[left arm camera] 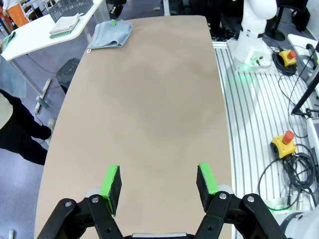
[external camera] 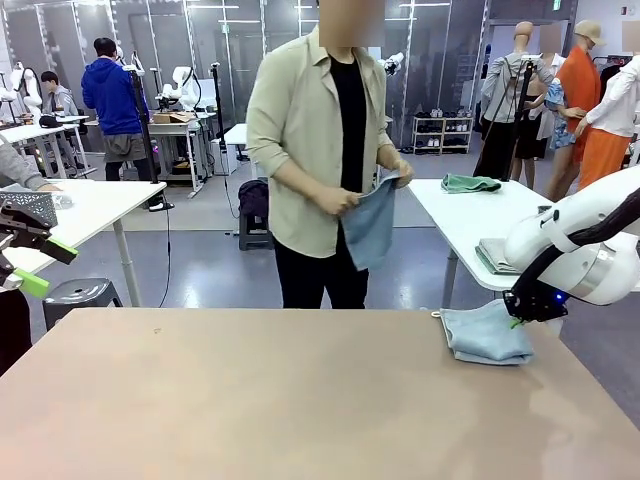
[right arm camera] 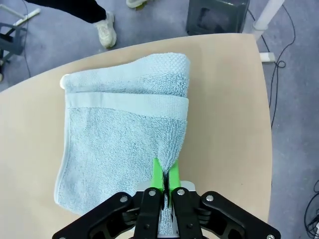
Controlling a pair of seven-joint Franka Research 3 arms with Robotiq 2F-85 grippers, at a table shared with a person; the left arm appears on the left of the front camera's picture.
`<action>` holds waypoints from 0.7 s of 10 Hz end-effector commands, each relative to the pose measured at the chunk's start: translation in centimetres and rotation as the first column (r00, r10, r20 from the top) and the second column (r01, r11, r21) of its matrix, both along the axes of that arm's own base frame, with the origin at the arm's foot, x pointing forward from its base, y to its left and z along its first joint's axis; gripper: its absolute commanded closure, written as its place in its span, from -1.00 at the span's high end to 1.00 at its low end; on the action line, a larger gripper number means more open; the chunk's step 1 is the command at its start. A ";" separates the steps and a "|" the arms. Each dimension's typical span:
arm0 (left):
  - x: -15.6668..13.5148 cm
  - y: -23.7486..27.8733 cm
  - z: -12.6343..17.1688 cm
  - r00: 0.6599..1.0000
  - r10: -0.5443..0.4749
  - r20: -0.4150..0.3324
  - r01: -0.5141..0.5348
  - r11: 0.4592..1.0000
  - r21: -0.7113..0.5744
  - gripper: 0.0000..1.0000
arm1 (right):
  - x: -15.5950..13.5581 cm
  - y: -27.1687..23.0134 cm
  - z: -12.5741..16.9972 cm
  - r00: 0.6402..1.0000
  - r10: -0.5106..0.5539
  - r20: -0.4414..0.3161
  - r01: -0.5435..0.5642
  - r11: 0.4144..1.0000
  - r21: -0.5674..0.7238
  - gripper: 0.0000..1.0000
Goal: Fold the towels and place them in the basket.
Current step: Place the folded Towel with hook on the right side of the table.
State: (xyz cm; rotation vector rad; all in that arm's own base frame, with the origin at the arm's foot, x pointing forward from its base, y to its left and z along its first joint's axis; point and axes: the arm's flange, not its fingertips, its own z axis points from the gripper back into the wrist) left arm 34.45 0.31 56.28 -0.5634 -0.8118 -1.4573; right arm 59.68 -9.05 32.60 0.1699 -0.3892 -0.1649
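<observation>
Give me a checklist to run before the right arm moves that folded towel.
1. Grip: right gripper pinched on the folded towel at its near edge: ok.
2. Fold: folded towel lies on the table, layers stacked: ok.
3. The left gripper is open, holds nothing and is far from the towel: ok.
4. The person's hands are off the table, holding another towel: ok.
5. The basket on the white side table is within reach: cannot tell.
</observation>
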 end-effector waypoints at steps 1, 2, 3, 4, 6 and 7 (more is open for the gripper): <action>0.0 0.0 0.2 1.000 -0.020 0.016 0.021 0.999 -0.026 0.55 | 0.2 -0.9 0.0 0.999 0.040 0.001 -0.040 0.999 0.008 -0.50; 0.0 0.0 0.2 1.000 -0.020 0.016 0.021 0.999 -0.026 0.55 | 0.2 -1.0 0.0 0.999 0.041 -0.002 -0.041 0.999 0.007 -0.15; 0.0 0.0 0.2 1.000 -0.020 0.016 0.021 0.999 -0.026 0.55 | 0.3 -1.1 0.1 0.999 0.044 -0.007 -0.044 0.999 0.004 -0.10; 0.0 0.0 0.2 1.000 -0.020 0.016 0.021 0.999 -0.026 0.55 | 0.3 -1.3 0.4 0.999 0.050 -0.016 -0.050 0.999 -0.001 0.25; 0.0 0.0 0.2 1.000 -0.020 0.016 0.021 0.999 -0.026 0.55 | 0.2 -1.9 1.9 0.998 0.050 -0.025 -0.051 0.999 -0.017 0.65; 0.0 0.0 0.2 1.000 -0.020 0.016 0.021 0.999 -0.026 0.55 | -0.4 -2.4 3.7 0.999 0.045 -0.027 -0.045 0.999 -0.022 0.65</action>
